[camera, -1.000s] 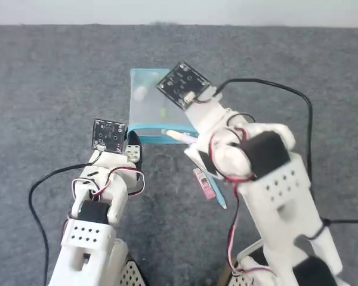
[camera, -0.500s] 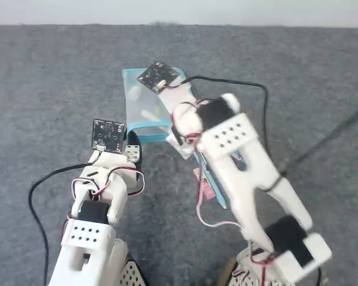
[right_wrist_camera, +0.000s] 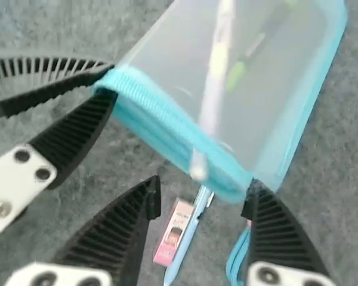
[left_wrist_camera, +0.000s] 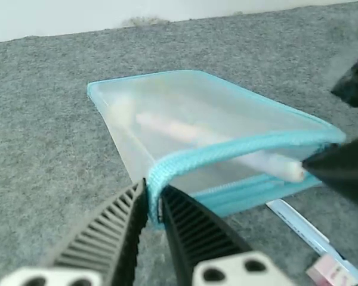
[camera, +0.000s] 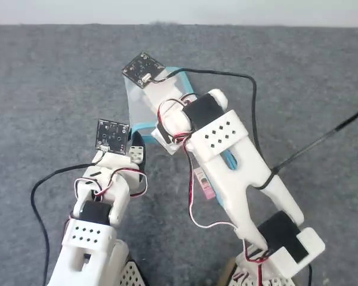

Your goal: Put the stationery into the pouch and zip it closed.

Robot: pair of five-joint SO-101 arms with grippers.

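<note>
Pinching the zip edge of the pouch (left_wrist_camera: 197,119), at 12 o'clock on the table (camera: 48,89), with the left gripper (left_wrist_camera: 152,199), likely to hold the mouth lifted. Hovering with the right gripper (right_wrist_camera: 203,187), spread apart, around a white pen (right_wrist_camera: 213,89) half inside. Waiting at 5 o'clock of the pouch: pink eraser (camera: 204,183), blue pen (right_wrist_camera: 185,244). No readable writing.

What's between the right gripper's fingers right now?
Right wrist view: the right gripper stands open over the mouth of the pouch, where a white pen pokes out. Beyond, on the table, lie a pink eraser and a blue pen.
</note>
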